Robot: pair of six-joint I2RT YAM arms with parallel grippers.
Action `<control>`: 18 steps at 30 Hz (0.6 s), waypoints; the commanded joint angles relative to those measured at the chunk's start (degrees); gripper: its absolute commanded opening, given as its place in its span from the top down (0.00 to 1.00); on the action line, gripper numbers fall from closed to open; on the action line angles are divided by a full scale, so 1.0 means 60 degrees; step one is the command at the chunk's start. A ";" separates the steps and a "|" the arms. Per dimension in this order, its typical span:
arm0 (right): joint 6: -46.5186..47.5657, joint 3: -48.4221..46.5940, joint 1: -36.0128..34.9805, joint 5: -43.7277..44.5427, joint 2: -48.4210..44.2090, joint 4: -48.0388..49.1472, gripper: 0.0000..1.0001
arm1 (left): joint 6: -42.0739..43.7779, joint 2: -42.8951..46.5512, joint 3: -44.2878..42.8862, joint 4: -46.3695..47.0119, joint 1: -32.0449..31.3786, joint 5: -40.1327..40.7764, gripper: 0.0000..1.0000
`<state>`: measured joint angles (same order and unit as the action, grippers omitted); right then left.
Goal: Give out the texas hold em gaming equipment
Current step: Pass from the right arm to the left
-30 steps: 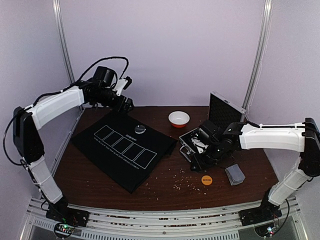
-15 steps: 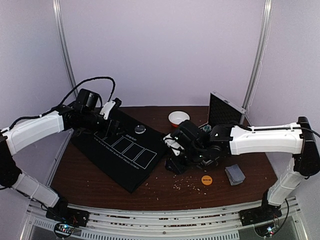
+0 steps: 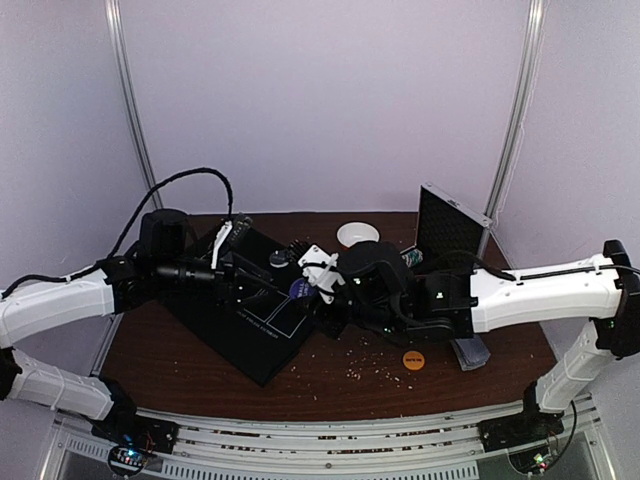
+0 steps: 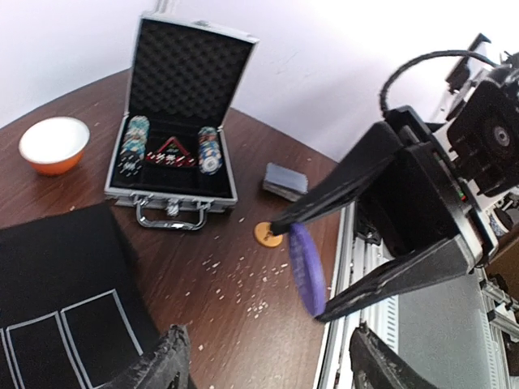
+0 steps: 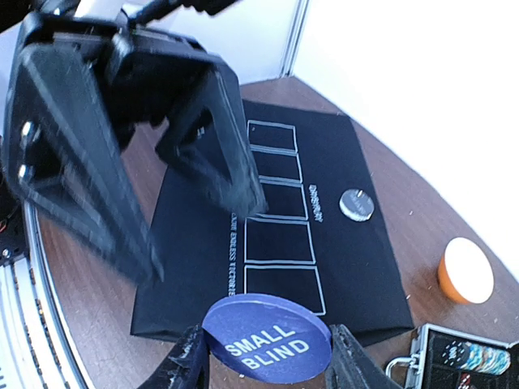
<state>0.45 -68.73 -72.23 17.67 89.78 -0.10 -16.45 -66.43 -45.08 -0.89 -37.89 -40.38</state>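
- The purple disc [image 5: 266,339], marked small blind, is pinched by its edge in the right pincer [image 4: 298,274], whose jaws are set wide apart across it. It is held in the air over the near part of the black mat [image 5: 357,267].
- The left pincer [image 4: 272,369] is presented opposite with its jaws spread wide and nothing held; a handover is judged likely.
- Done so far: one pale grey disc [image 5: 355,204] is laid on the mat.
- Left to do: no cards are dealt, and the orange disc [image 4: 266,234] and card deck [image 4: 285,180] lie on the bench [image 4: 203,267] near the case [image 4: 170,197].
- The chips [image 4: 134,147] are lined up inside that case.
- Count: three discs, one deck and seemingly two chip rows, which are too small to number.
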 commanded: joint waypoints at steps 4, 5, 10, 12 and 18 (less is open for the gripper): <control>0.0903 0.0133 -0.0438 0.1129 -0.0003 0.1065 0.66 | -0.0248 -0.0051 -0.0093 0.1621 -0.0481 0.0639 0.36; 0.0974 0.0121 -0.0482 0.1215 0.0030 0.1078 0.66 | -0.0247 -0.0116 -0.0102 0.1639 -0.0482 0.0642 0.39; 0.1027 0.0014 -0.0544 0.1452 0.0200 0.1024 0.66 | -0.0028 -0.0507 -0.0207 0.1451 -0.0550 0.0472 0.55; 0.1041 -0.0014 -0.0544 0.1465 0.0248 0.0970 0.66 | 0.0085 -0.0627 -0.0298 0.1369 -0.0634 0.0405 0.58; 0.1126 -0.0065 -0.0556 0.1524 0.0387 0.0876 0.66 | 0.0227 -0.0689 -0.0377 0.1623 -0.0912 0.0160 0.60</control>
<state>6.31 -68.73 -74.98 25.71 91.44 4.45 -16.58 -70.11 -45.45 5.98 -42.28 -38.17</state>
